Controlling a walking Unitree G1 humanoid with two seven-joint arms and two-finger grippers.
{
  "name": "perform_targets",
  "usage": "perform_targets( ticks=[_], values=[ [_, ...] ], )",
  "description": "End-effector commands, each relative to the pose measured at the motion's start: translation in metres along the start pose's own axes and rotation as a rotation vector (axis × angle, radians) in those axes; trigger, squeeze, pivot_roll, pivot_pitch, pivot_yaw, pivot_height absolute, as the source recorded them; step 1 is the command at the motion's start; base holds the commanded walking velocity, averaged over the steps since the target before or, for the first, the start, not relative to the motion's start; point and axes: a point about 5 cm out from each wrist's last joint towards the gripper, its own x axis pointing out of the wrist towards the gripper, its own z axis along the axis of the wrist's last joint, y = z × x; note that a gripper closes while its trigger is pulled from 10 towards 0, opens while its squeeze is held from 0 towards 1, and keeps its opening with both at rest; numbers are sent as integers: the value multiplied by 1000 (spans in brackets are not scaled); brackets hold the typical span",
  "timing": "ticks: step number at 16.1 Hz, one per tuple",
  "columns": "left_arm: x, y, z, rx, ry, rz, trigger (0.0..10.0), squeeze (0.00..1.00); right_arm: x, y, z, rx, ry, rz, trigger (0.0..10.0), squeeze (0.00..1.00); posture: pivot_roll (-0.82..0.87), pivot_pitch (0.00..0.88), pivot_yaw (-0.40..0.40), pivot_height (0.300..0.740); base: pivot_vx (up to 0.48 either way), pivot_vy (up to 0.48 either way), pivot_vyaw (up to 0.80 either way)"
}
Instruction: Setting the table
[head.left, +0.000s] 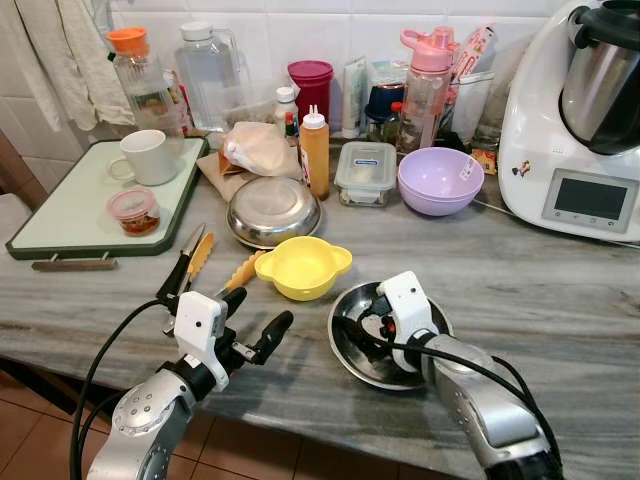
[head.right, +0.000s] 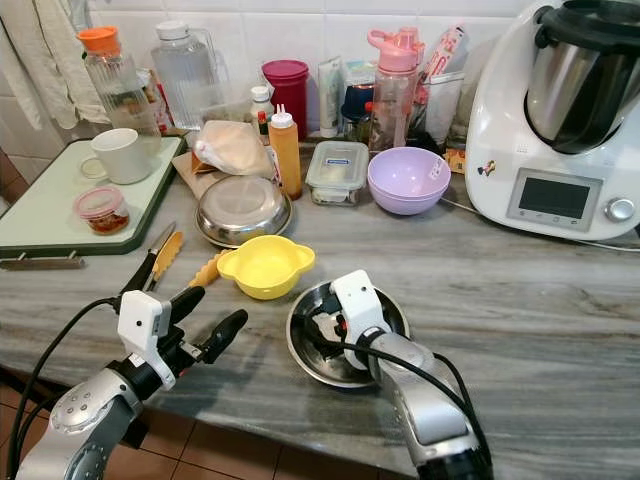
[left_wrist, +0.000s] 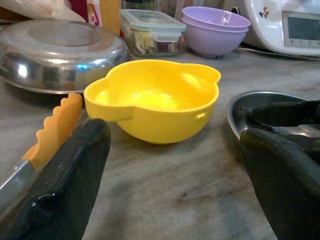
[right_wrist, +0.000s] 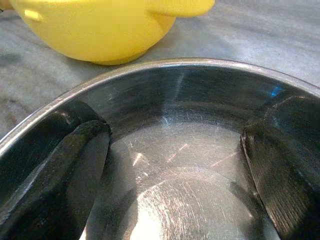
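Note:
A yellow two-handled bowl (head.left: 302, 266) sits mid-counter. Just right of it lies a shallow steel bowl (head.left: 352, 352). My right gripper (head.left: 373, 314) reaches down into that bowl, fingers open and spread over its bottom (right_wrist: 175, 200), holding nothing. My left gripper (head.left: 261, 307) hovers open near the counter's front edge, pointing at the yellow bowl (left_wrist: 155, 100) from a short way off. Orange-tipped tongs (head.left: 196, 258) lie beside its left finger (left_wrist: 60, 185). An upturned steel bowl (head.left: 273, 208) and stacked purple bowls (head.left: 440, 178) stand further back.
A green tray (head.left: 60, 215) at the left carries a white mug (head.left: 150, 156) and a small lidded tub (head.left: 134, 209). Bottles, a sauce bottle (head.left: 314, 152) and a clear food box (head.left: 366, 172) line the back. A white kitchen machine (head.left: 580, 120) fills the right.

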Motion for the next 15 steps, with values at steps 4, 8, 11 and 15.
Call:
perform_targets(
  ticks=[4,8,11,15],
  values=[
    [-2,3,-4,10,12,-1,10000,0,10,4,9,-10,-25,29,10000,922,-18,18,44,740,0,0,0],
    [-2,4,-7,8,13,0,10000,0,13,18,9,-17,-26,102,10000,918,-19,16,43,740,0,0,0],
    [0,5,-9,9,13,-2,10000,0,14,24,9,-12,-30,130,10000,890,-22,13,45,740,0,0,0],
    [1,6,-12,10,17,-4,10000,0,12,22,11,-10,-43,124,10000,890,-23,13,48,740,0,0,0]
  ],
)
